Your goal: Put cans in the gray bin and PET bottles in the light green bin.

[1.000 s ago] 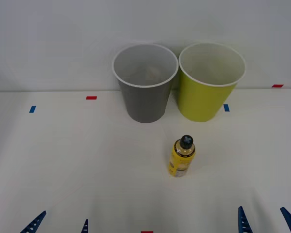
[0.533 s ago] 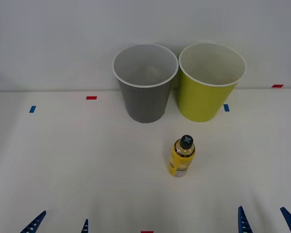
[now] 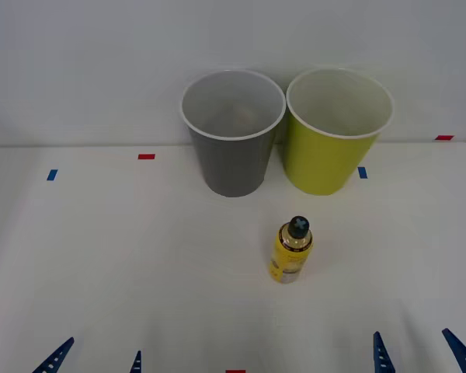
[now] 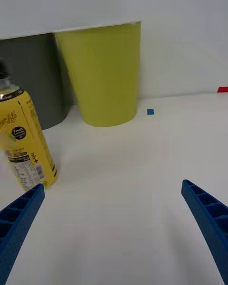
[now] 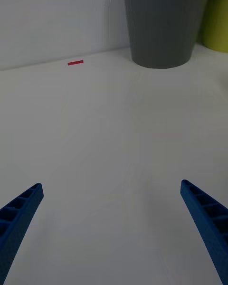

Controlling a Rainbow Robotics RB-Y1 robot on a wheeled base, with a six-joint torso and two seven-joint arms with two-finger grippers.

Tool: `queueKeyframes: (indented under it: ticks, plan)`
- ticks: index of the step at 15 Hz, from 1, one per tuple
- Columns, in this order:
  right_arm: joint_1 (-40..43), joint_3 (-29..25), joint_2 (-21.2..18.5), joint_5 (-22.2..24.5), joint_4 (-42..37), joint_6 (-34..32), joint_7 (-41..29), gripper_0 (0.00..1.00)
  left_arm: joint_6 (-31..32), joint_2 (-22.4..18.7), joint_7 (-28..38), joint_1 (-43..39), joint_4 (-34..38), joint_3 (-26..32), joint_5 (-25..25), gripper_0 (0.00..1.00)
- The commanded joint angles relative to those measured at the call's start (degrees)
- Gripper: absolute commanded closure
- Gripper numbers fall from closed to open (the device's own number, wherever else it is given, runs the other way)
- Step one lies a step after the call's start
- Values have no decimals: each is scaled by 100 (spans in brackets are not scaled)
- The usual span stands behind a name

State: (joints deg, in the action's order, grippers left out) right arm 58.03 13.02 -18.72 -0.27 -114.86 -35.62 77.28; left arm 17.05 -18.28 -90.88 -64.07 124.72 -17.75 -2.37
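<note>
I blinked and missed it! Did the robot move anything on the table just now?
No, nothing. The right gripper, open, slid slightly to the left, toward the PET bottle. It has not touched it. The bottle stands upright in the same spot, the left gripper stays open and parked, and the gray bin and light green bin have not moved.

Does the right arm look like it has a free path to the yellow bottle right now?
Probably yes. The right pincer is open near the table's front edge, and the bottle stands upright on bare table ahead of it, toward the robot's left. Both bins, gray and light green, stand behind the bottle.
</note>
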Motion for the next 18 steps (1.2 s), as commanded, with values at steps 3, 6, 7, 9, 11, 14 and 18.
queueKeyframes:
  ticks: [3,6,7,9,11,14,18]
  plan:
    - [-828,729,-580,1,104,152,234,0,0,0,0,0,0,0,0,0]
    - [-1610,1098,-730,-166,447,161,287,0,0,0,0,0,0,0,0,0]
    - [-1813,1150,-739,-184,517,205,296,0,0,0,0,0,0,0,0,0]
    - [-2164,1282,-651,-201,517,626,340,0,0,0,0,0,0,0,0,0]
    - [-2437,1317,-449,-149,517,960,410,0,0,0,0,0,0,0,0,0]
    - [-2674,1361,-229,-96,526,1277,525,0,0,0,0,0,0,0,0,0]
    - [-2894,1379,-88,-52,552,1549,639,0,0,0,0,0,0,0,0,0]
